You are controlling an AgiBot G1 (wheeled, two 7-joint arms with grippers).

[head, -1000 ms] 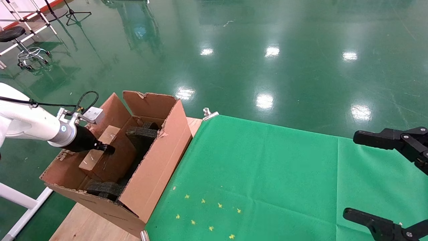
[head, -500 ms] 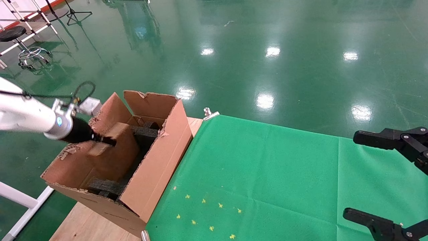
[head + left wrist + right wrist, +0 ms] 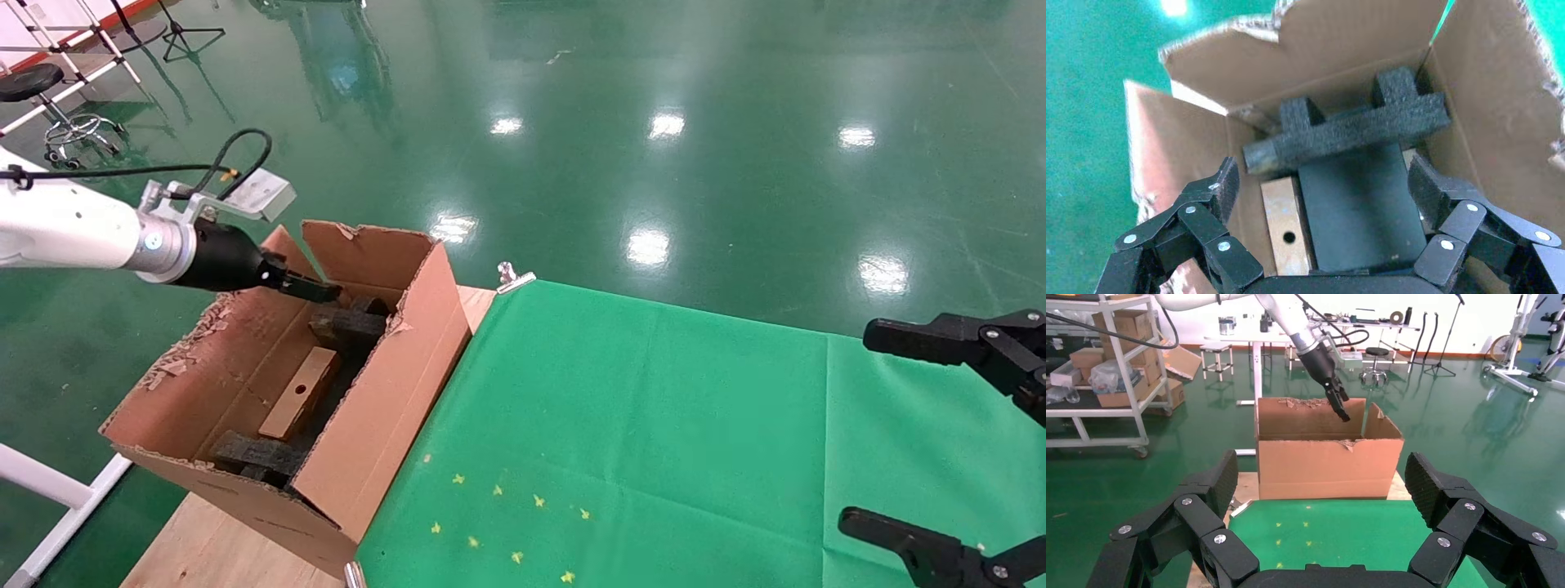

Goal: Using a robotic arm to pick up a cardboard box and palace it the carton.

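Change: a second ago the left gripper [image 3: 315, 288] held the cardboard box [image 3: 299, 394] above the carton [image 3: 384, 425]; now the box lies inside and the gripper has risen clear.
Left gripper: jaws spread wide and empty, hovering over the carton's far end, above the black foam [image 3: 1352, 131].
Right gripper [image 3: 1318, 496]: parked well to the right of the carton, over the green cloth [image 3: 654, 425], fingers apart, holding nothing.
Progress: the placing looks done; likely only pulling the arm away remains.
Box: slim brown block, narrow face with round hole upward, lying between the carton's left wall and a dark panel [image 3: 1361, 211].
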